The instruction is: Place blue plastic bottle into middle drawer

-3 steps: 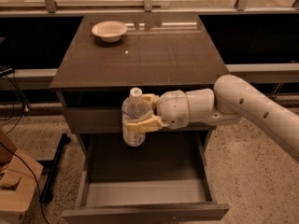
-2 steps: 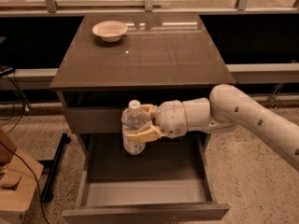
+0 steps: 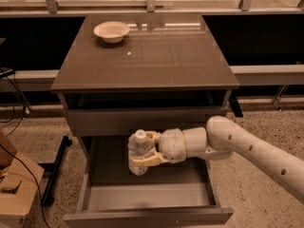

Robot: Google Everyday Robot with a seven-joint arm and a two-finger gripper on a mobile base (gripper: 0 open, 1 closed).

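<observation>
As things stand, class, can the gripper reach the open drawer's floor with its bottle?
Probably yes: the gripper, shut on the blue plastic bottle, hangs over the open middle drawer, nothing visible between.

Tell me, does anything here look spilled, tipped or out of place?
Nothing stands out. The gripper holds the blue plastic bottle upright over the open middle drawer, and the white bowl sits upright on the cabinet top. No spill shows.

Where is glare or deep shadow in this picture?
Camera view: pale glare streaks on the cabinet top near the white bowl; dark shadow in the recess beneath it; the hand, shut on the blue plastic bottle above the middle drawer, is evenly lit.
</observation>
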